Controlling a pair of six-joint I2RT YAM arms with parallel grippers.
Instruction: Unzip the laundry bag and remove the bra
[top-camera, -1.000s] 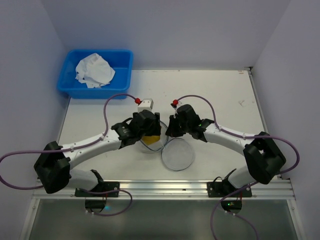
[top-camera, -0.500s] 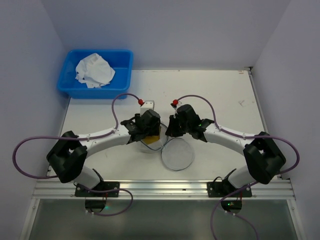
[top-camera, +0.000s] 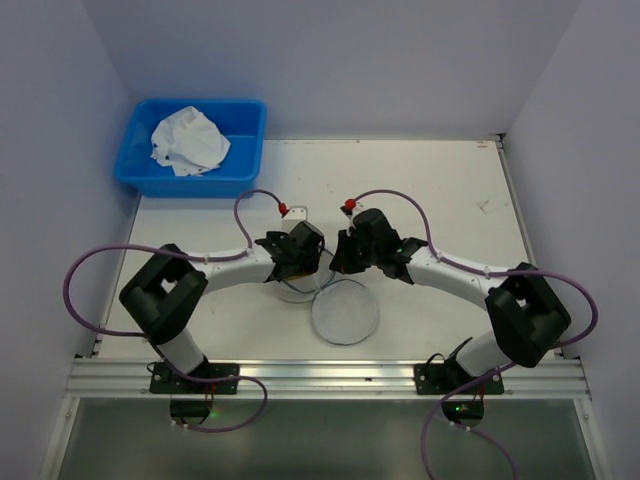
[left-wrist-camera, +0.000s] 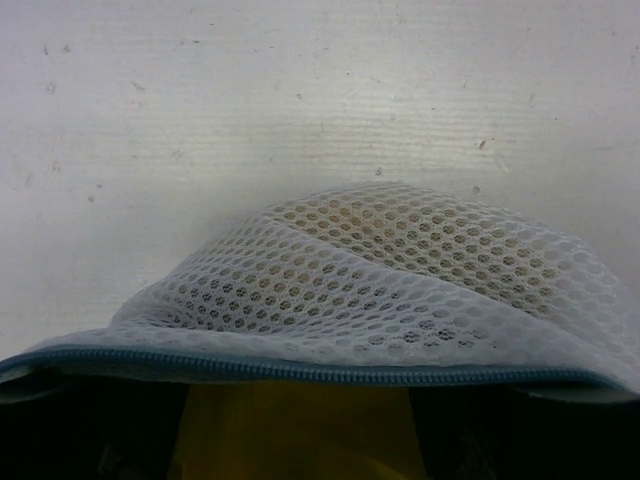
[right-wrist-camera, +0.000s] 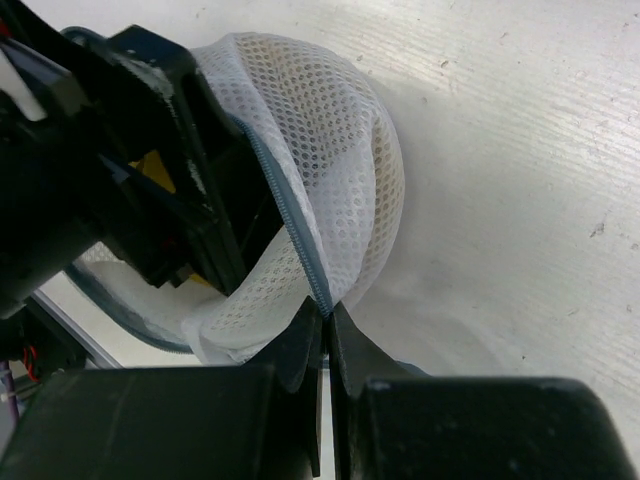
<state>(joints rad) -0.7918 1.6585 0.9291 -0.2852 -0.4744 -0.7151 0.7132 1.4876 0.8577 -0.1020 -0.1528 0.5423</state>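
the small round white mesh laundry bag (top-camera: 300, 290) sat mid white bench (top-camera: 450, 180), unzipped, its lid flap (top-camera: 345, 312) at 5 o'clock. the right hand (right-wrist-camera: 325, 325) pinched its zipper rim, likely holding the mouth open, while the left hand (top-camera: 297, 255) sat inside by yellow fabric (left-wrist-camera: 300, 430) — grip impossible to tell.

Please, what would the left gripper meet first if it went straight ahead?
Probably the mesh wall of the laundry bag, bulging just ahead of the left gripper; beyond it, only table. Depth is unclear.
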